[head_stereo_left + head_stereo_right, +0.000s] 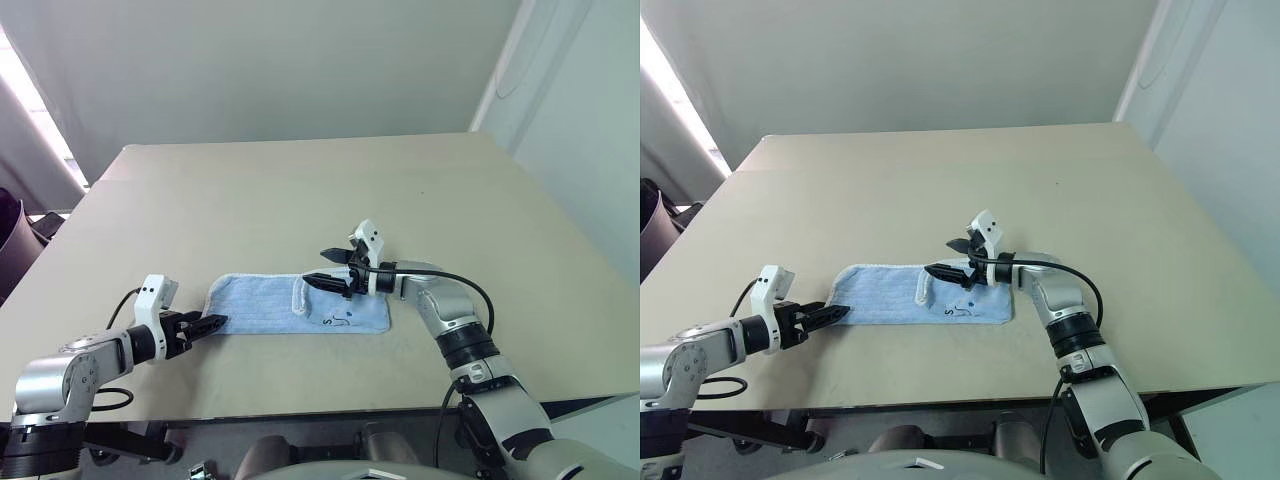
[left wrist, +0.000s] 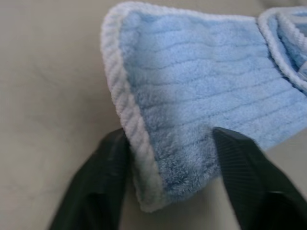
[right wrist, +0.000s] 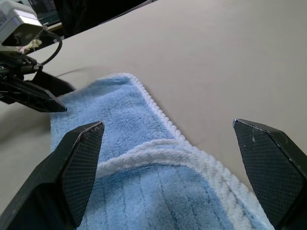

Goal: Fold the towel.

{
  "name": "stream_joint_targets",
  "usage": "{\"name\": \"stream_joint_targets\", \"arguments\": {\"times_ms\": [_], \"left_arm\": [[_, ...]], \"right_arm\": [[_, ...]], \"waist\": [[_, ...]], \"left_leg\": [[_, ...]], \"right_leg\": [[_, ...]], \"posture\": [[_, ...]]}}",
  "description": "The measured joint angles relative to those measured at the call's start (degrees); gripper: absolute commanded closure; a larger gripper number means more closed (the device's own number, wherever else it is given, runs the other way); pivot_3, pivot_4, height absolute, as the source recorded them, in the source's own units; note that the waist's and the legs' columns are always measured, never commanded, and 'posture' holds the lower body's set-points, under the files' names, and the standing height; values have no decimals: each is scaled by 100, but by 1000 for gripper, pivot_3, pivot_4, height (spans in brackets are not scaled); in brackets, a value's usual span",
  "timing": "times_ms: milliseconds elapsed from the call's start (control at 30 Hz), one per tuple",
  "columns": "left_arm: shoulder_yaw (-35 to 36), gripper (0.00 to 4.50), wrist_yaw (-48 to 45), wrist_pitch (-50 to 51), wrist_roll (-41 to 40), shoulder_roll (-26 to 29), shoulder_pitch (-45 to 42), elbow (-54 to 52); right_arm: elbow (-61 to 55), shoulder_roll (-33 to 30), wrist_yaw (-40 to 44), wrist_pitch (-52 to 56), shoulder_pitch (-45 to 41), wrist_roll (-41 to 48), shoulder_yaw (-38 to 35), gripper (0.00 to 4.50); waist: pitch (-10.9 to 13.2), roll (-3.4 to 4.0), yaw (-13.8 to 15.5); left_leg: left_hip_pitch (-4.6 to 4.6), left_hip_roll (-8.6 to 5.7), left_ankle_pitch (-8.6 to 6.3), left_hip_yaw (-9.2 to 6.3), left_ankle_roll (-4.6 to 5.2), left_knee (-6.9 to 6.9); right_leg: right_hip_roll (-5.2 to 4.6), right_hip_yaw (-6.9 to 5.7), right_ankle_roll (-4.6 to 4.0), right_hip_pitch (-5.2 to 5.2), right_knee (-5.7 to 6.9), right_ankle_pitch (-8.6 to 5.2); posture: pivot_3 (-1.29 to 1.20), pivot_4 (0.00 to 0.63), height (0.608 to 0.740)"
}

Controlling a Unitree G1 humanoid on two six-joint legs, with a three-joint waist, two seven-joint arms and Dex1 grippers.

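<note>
Straddling towel [image 2: 201, 110] corner, left gripper [image 2: 168, 143] fingers, logo in head view

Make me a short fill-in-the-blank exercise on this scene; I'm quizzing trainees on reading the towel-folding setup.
1. The towel on the table is light ____ with white edging.
2. The left gripper has an end of the towel ____ its two fingers.
3. The right gripper hovers with its fingers wide ____.
4. The small dark logo sits near the towel's end closer to the ____ gripper.

Missing words: blue; between; open; right
</note>
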Motion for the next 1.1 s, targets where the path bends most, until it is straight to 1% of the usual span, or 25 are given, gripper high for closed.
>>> {"name": "stream_joint_targets", "arguments": {"times_ms": [100,133,167,300,367,467,567,633,733,833,900,967,1033,1100], "left_arm": [[-43,4013,-98,-16,-38,-12,52,-4],[-45,4311,-140,-30,-68,-26,91,-14],[-43,4446,-158,-56,-69,-37,112,-17],[-112,4446,-217,-284,19,151,198,-35],[-22,4446,-258,-276,-1,302,260,-29],[353,4446,-364,-278,-48,660,388,137],[805,4446,-465,-378,-42,1019,439,525],[1047,4446,-542,-464,-8,1236,558,769],[1230,4446,-787,-675,138,1586,890,1155],[1475,4446,-1043,-810,249,1911,1154,1457],[1638,4446,-1275,-923,283,2115,1404,1318],[1661,4446,-1547,-1093,350,2299,1741,768],[1614,4446,-1719,-1128,330,2409,1687,249],[1542,4446,-1786,-1091,252,2503,1375,-67]], "right_arm": [[100,0,-39,-46,-51,-5,-4,0],[120,0,-51,-61,-58,-5,-4,0],[143,-2,-56,-73,-60,-5,-8,0],[209,2,-60,-115,-103,2,-19,0],[208,-4,-47,-114,-136,19,-43,0],[167,-52,67,-28,-136,169,-148,0],[-22,-136,194,136,-134,311,-239,0],[-156,-176,266,173,-132,348,-216,0],[-297,-204,300,176,-58,341,-139,0],[-300,-223,297,196,29,272,-8,0],[-269,-260,286,171,31,193,41,0],[-212,-325,263,134,30,107,54,0],[-139,-344,260,119,34,35,74,0],[-139,-343,264,108,40,-1,108,0]], "waist": [[1,-2,-8],[1,-2,-14],[2,-5,-18],[3,-7,-85],[5,-11,-141],[12,-27,-247],[13,-27,-302],[13,-27,-311],[13,-30,-298],[23,-51,-289],[26,-53,-285],[28,-57,-271],[30,-60,-240],[30,-59,-233]], "left_leg": [[0,2,0,0,0,0],[-1,3,0,0,0,-1],[-1,5,0,0,0,0],[-1,9,0,-1,0,-1],[-1,12,0,-1,0,-1],[-3,21,0,-1,0,-3],[-2,24,0,-2,0,-6],[-2,25,0,-2,0,-8],[-4,25,0,-1,-1,-12],[-7,26,0,-1,-1,-12],[-9,26,-1,-1,-2,-12],[-13,21,-2,-1,-4,-12],[-15,18,-2,-1,-5,-12],[-14,17,-2,0,-5,-12]], "right_leg": [[2,0,-1,-1,1,-1],[2,0,-1,-2,1,-1],[3,0,-1,-3,1,-1],[8,0,-3,-5,3,-1],[11,0,-2,-7,5,0],[18,0,-2,-13,10,1],[21,-1,-2,-18,14,0],[20,-1,-3,-20,14,0],[13,-2,-5,-23,11,-2],[7,-3,-7,-27,12,-2],[0,-2,-8,-29,9,-2],[-13,-1,-11,-27,0,-3],[-23,-4,-12,-25,-3,-3],[-22,-4,-12,-24,-2,-3]], "posture": [[0,0,740],[0,0,740],[0,0,740],[0,0,740],[0,0,740],[0,0,740],[0,0,740],[0,0,740],[0,0,740],[0,0,740],[0,0,740],[0,0,740],[0,0,740],[0,0,740]]}}
